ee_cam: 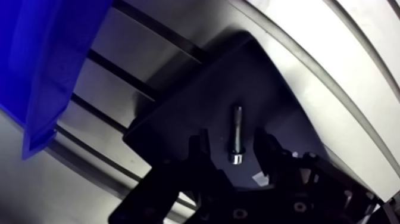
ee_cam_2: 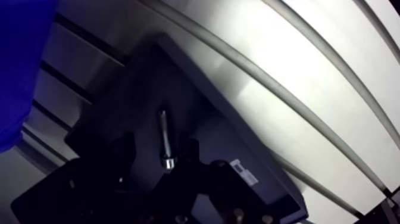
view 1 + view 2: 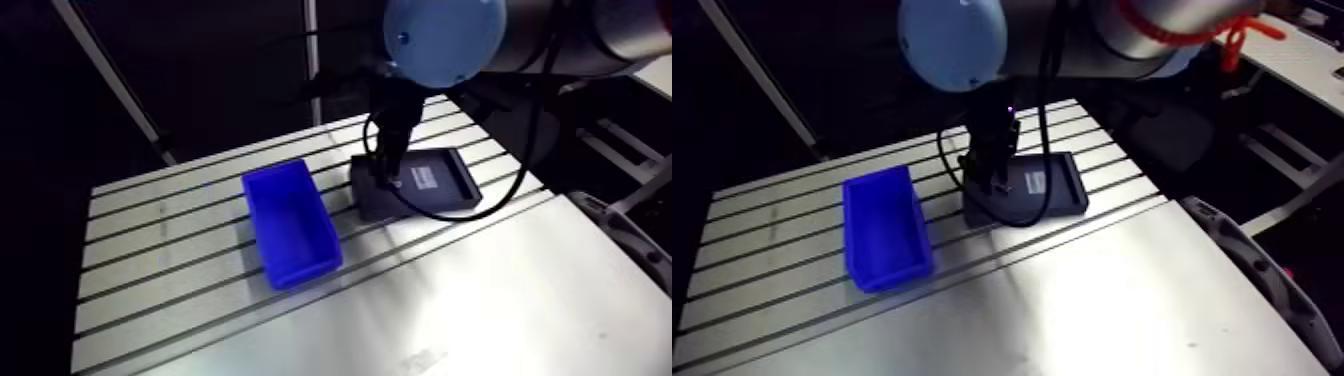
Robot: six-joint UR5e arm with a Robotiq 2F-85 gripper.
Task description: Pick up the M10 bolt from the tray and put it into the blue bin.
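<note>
Black plastic is forming the shallow tray [image 1: 190, 101], which is sitting on the table [image 3: 480, 290] just beside the bin [image 3: 305, 268], so the carry across should be short. The bolt [image 1: 237, 134] is lying flat on the tray floor, its head toward the gripper [image 1: 232, 148] and its shank pointing away. The gripper is hanging low over the tray with its fingers spread apart, one on each side of the bolt's head end, and a gap is showing on both sides. Nothing is being held yet. Straddling the bolt across its width seems meant to let the fingers close on the shank, not along its length. The bin is standing open-topped, ready to receive it.
</note>
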